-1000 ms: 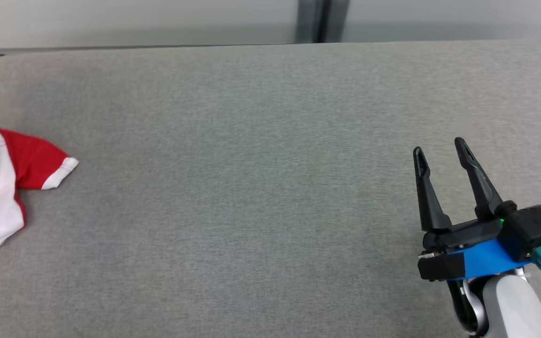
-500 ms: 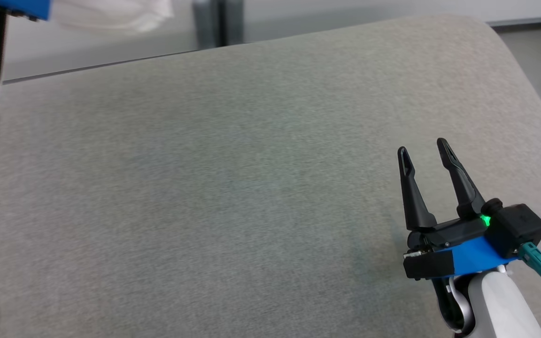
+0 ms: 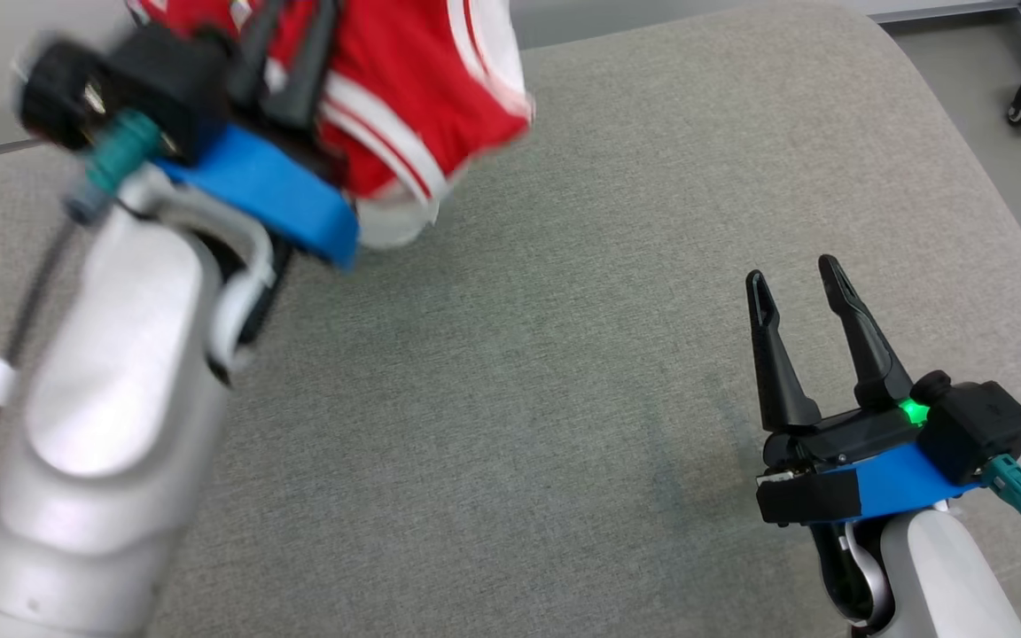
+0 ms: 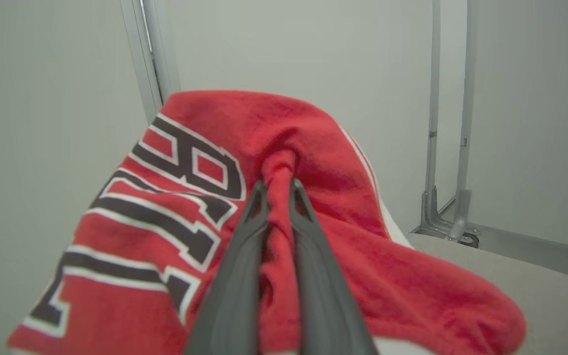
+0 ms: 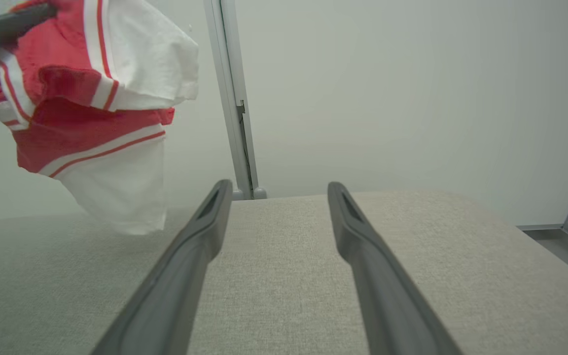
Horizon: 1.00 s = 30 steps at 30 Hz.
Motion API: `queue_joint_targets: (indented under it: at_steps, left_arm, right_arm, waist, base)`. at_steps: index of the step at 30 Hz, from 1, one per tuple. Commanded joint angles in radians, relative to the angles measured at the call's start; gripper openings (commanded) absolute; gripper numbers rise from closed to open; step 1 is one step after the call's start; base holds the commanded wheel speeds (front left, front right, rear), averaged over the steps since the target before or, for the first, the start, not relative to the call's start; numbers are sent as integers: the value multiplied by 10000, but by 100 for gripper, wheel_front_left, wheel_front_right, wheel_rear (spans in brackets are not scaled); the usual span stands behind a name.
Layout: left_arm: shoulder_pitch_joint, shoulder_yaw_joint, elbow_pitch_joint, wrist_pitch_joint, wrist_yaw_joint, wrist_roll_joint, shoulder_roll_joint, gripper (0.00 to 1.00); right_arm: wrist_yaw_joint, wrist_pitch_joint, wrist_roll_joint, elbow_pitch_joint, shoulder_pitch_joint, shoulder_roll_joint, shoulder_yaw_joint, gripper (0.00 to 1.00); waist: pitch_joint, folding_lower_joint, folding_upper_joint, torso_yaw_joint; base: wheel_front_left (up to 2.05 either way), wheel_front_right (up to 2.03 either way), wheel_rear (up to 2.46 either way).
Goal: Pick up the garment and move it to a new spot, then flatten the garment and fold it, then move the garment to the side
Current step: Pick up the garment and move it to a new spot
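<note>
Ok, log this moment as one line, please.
step: pick-and-move | left gripper: shut on garment, held above table | right gripper: open, empty, over table

The garment is showing red with white stripes and black, white-edged lettering above the speckled grey table.
</note>
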Motion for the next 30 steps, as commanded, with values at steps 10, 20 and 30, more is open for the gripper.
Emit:
queue_joint_targets:
  at_steps: [10, 20, 30]
  left_arm:
    - [2734, -910, 2035, -1316, 137, -273, -979, 0]
    - [3162, -1526, 2895, -1995, 300, 21, -1717, 100]
    - [3776, -340, 834, -2146, 993, 491, -1436, 100]
  right_arm:
    - [1, -42, -17, 74, -132, 4, 148, 100]
    - [1, -44, -131, 211, 65, 4, 136, 100]
    - [1, -43, -276, 417, 466, 3, -178, 100]
  waist:
    - [-66, 0, 0, 378]
    - [-362, 0, 0, 780]
    - [-1074, 0, 0, 1578]
  base:
    - [0, 0, 0]
    - [0, 0, 0]
    - [0, 0, 0]
